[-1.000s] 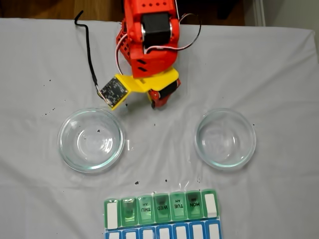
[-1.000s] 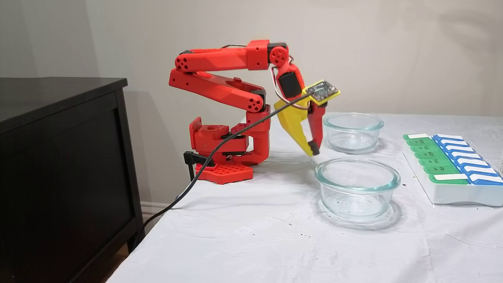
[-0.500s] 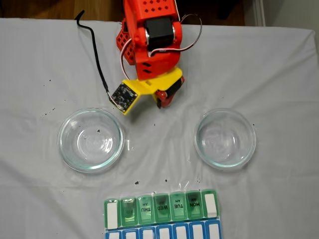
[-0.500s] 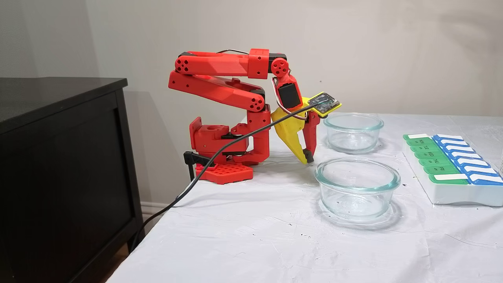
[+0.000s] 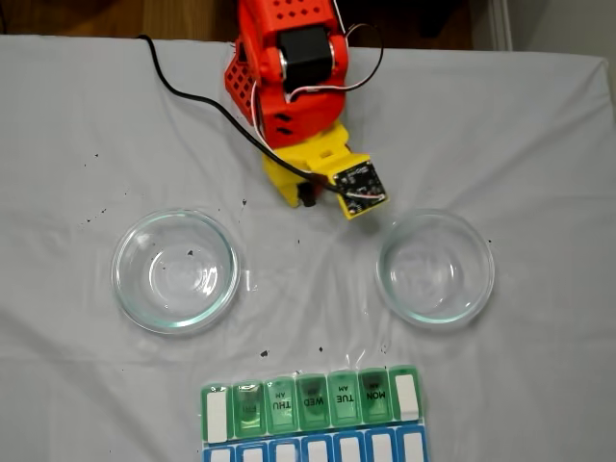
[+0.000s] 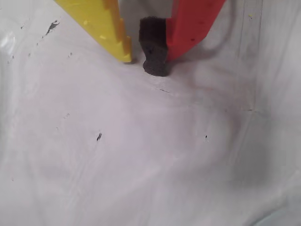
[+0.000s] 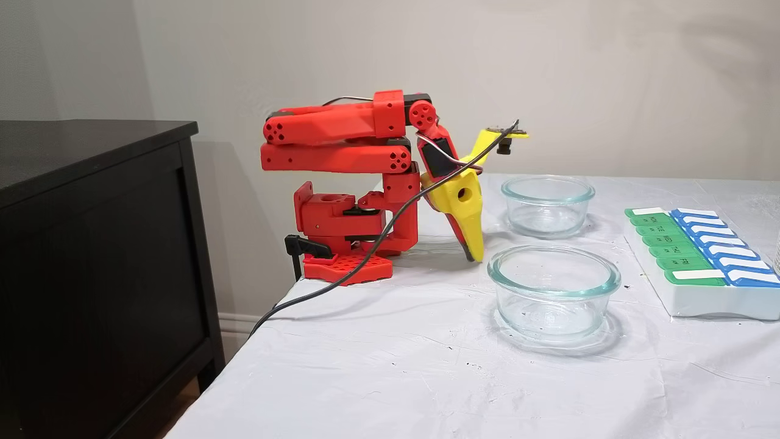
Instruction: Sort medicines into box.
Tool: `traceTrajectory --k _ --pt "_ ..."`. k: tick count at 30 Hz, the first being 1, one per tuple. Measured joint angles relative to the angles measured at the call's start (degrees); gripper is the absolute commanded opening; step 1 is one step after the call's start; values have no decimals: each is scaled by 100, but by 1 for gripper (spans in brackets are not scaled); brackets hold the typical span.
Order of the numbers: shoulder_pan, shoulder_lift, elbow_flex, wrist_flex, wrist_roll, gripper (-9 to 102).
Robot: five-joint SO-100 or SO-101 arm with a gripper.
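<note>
Box (image 5: 313, 414) sits at the cloth's near edge in the top-down fixed view, lids down; no medicines visible. Gripper (image 6: 141, 61) rests together, empty, near the base. Judgement: sorting looks finished; park gently, clear of both dishes.

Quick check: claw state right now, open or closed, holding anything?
Claw: nearly closed, only a narrow gap between yellow and red fingers, nothing held, tips at the white tablecloth.
</note>
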Motion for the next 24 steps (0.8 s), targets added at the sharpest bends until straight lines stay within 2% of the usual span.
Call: traceTrajectory --k 5,24 --pt "0 0 0 0 316 6" --pt "0 0 0 0 334 6"
